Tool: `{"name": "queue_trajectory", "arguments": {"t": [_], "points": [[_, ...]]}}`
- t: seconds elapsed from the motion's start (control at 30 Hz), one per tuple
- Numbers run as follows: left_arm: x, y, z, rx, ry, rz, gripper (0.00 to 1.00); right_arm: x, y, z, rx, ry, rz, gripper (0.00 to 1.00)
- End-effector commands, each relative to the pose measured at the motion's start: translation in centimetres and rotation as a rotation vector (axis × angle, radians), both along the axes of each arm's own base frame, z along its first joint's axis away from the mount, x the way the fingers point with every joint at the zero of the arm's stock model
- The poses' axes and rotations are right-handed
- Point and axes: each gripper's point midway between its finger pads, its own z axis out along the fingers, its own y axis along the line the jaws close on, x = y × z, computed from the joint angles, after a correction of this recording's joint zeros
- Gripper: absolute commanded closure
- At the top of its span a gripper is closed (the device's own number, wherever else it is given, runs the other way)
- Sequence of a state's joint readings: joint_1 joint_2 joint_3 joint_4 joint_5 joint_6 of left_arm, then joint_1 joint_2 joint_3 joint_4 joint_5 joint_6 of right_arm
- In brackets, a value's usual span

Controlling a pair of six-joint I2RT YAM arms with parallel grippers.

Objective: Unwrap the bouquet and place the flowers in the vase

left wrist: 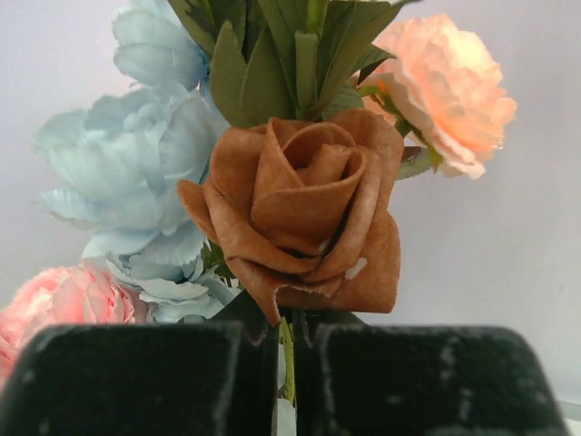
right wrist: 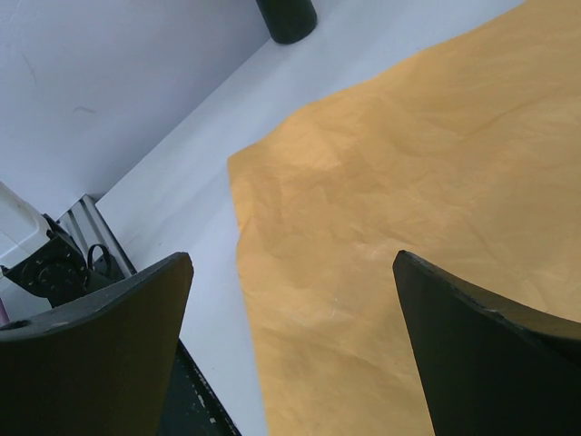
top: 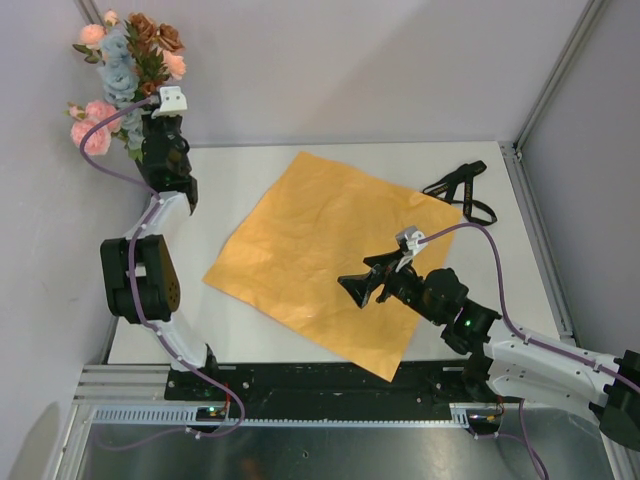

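White table (top: 260,165), grey walls (top: 350,60); orange paper (top: 330,260) lies flat. Left gripper (left wrist: 286,341) clamped on flowers (left wrist: 304,213); right gripper (right wrist: 292,263) jaws apart above paper.

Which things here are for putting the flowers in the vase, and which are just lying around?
For the job: pink, pale blue and brown artificial flowers, clamped in the shut left gripper; slim dark cylinder vase, only partly in view.
Lying about: flat shiny orange wrapping paper sheet; black ribbon strap beyond it.
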State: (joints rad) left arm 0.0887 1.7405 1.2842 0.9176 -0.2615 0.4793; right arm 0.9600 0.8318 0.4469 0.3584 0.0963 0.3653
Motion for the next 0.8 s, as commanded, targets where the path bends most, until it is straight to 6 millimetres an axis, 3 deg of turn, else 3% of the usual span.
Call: {"name": "queue_trajectory", "arguments": {"t": [0.0,0.33,0.53,0.77], "points": [[-0.8,1.2,1.2,-0.072,-0.084,0.018,0.96,0.0,-0.1,1.6,0.05,-0.033,-0.001,0.01],[-0.9,2.0,-1.4,-0.146,-0.02,0.058,0.67,-0.1,-0.2,1.8,0.057,-0.036,0.001,0.01],[-2.6,1.8,-1.8,-0.19,0.011,0.053,0.36,-0.2,-0.3,2.3,0.07,-0.04,0.005,0.01],[-5.0,0.8,-2.4,-0.231,0.083,0.012,0.19,-0.5,-0.5,2.4,0.076,-0.034,0.008,0.01]]}}
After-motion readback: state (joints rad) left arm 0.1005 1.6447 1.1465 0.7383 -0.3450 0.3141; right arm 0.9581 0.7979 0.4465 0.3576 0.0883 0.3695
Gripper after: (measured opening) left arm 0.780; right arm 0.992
